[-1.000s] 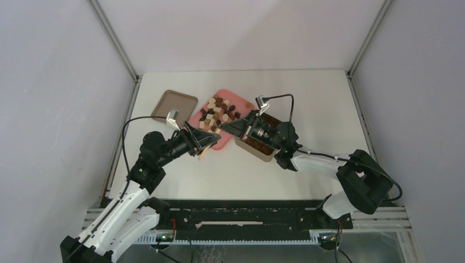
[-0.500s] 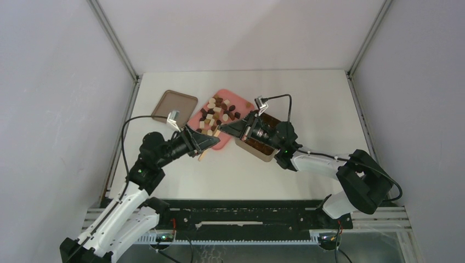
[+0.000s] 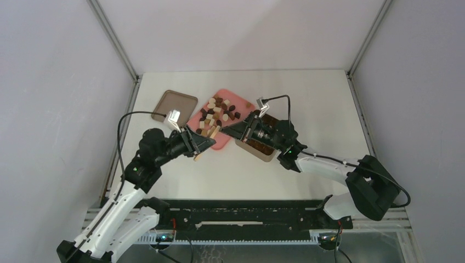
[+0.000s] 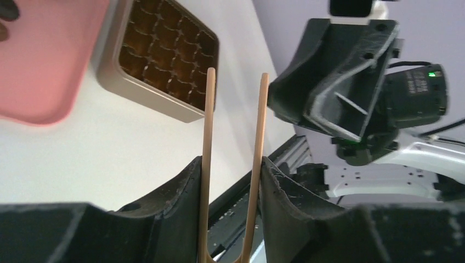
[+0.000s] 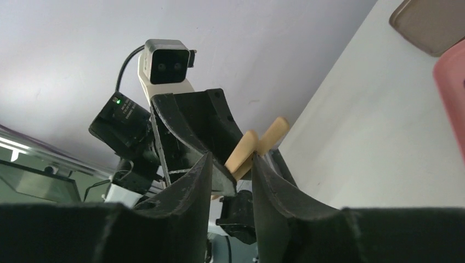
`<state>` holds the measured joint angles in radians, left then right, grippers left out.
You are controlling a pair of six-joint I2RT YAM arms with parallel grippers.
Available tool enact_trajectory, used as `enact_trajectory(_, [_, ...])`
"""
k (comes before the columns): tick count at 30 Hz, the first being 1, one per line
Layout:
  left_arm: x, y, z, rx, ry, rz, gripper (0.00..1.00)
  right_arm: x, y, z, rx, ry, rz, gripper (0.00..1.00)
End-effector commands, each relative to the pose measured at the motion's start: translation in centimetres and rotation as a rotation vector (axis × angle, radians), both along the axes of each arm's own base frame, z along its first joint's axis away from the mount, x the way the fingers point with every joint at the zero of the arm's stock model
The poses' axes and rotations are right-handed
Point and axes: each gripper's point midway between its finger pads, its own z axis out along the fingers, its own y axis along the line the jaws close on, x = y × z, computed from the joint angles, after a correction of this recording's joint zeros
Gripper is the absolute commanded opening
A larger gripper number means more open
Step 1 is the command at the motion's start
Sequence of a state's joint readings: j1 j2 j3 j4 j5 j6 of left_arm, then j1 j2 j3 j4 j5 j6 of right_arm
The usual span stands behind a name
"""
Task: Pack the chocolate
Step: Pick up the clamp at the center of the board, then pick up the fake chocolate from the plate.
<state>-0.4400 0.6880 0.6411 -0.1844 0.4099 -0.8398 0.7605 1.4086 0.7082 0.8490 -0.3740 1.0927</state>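
Left pincer [image 4: 230,164] is closed partway onto the thin wooden tongs [image 4: 207,120], one finger pressed against each arm, with the tong tips reaching up toward the gridded tin [image 4: 164,60] at the upper left of its wrist view. Right pincer [image 5: 231,160] faces it with jaws a little apart and the tong tips between them. Chocolate [image 3: 219,112] lies heaped on the pink tray [image 4: 44,66], upper centre of the overhead view, left of the tin.

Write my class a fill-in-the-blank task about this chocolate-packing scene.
The chocolates lie on a ___ tray.
The visible compartments of the tin are ___.
Of the left gripper and right gripper, the ___ one holds the wooden tongs.
Missing words: pink; empty; left.
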Motion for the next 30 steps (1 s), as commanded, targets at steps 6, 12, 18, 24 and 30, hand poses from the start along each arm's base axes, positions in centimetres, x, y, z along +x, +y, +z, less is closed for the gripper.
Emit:
enact_trajectory(6, [1.4, 3.1, -1.1, 0.354, -0.094, 0.032, 0.44, 1.0, -3.6, 1.4, -0.183, -0.151, -0.179, 0.55])
enact_trajectory(12, [2.1, 4.5, -2.9, 0.561, -0.075, 0.011, 0.44, 1.8, -8.8, 0.6, -0.368, -0.197, -0.351, 0.68])
enact_trajectory(18, [3.1, 6.1, -4.2, 0.743, -0.012, -0.001, 0.43, 1.9, -16.9, 0.0, -0.559, -0.208, -0.565, 0.79])
enact_trajectory(24, [4.4, 6.0, -5.6, 0.813, 0.084, -0.020, 0.43, 0.5, -24.7, 0.6, -0.753, -0.235, -0.763, 0.83])
enact_trajectory(30, [6.0, 5.6, -7.8, 0.851, 0.170, -0.040, 0.43, -1.5, -30.7, 1.7, -0.944, -0.260, -0.914, 0.85])
